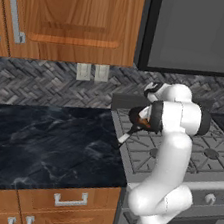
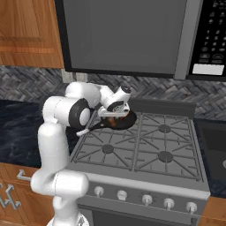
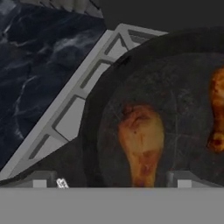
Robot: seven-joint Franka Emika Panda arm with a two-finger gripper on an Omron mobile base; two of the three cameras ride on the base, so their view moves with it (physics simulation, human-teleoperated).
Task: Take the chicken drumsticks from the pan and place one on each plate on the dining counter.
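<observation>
Herringbone backsplash [image 1: 47, 82] behind black counter [image 1: 43, 145], wooden cabinets [image 1: 71, 17] above.

No text, brand or number can be read. The microwave control panel [image 2: 211, 33], at about one o'clock in the right base view, carries rows of small pale button marks and a blank white label, all too blurred to read.

You're looking at a home kitchen: gas stove [image 2: 145, 145], wooden cabinets [image 1: 71, 17], herringbone tile backsplash [image 1: 37, 81], microwave [image 2: 132, 35] and black marble worktop [image 1: 39, 144].
</observation>
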